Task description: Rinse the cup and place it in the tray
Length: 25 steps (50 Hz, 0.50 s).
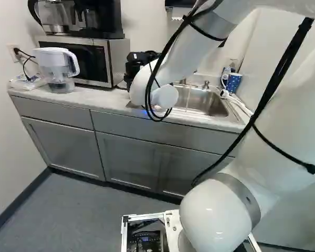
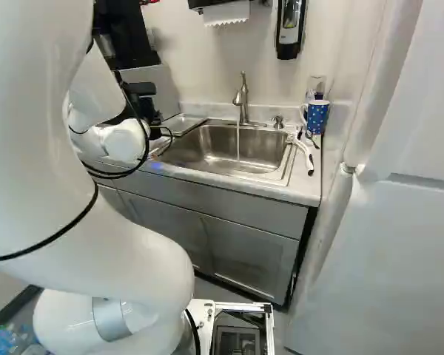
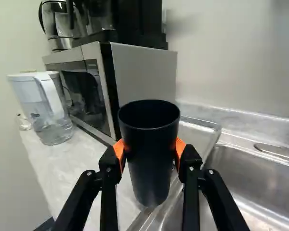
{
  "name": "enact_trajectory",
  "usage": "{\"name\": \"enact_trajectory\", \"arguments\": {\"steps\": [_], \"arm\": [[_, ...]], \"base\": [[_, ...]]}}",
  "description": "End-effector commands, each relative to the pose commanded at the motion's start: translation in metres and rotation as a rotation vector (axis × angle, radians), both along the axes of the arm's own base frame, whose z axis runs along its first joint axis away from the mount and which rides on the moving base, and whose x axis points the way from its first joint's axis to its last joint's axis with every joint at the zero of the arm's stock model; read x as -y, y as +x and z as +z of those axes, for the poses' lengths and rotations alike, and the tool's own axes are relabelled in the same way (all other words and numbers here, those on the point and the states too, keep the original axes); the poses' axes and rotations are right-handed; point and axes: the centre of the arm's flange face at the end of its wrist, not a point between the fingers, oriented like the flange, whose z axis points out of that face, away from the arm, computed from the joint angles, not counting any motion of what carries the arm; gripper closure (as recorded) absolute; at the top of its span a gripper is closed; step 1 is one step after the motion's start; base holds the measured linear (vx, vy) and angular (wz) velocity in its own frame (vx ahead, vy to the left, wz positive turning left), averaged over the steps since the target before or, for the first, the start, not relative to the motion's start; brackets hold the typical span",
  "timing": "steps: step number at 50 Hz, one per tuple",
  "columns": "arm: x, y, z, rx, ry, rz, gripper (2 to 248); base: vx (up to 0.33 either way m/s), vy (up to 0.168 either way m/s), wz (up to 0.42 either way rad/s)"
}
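Pinching the black cup [image 3: 151, 161] from both sides, the gripper [image 1: 140, 64] holds it mouth up by the tray [image 3: 196, 135]; whether its base touches the tray is hard to tell. Beside the tray is the sink [image 2: 207, 148], with water [image 2: 237, 142] running from the faucet [image 2: 243, 102]. Across the tray stands the microwave [image 3: 144, 72], then a filter pitcher [image 3: 47, 108]; a dotted blue mug [image 2: 317, 117] sits past the sink.

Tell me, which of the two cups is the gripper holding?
The black cup, clamped between both orange pads; the blue dotted cup stands beside the sink.
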Motion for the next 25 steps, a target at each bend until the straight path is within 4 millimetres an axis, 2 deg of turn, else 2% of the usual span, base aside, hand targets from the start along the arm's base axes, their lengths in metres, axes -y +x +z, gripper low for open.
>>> {"name": "enact_trajectory", "arguments": {"steps": [25], "arm": [[0.034, 0.016, 0.0, -0.001, 0.0, -0.085, 129]], "base": [[0.0, 0.0, 0.0]]}}
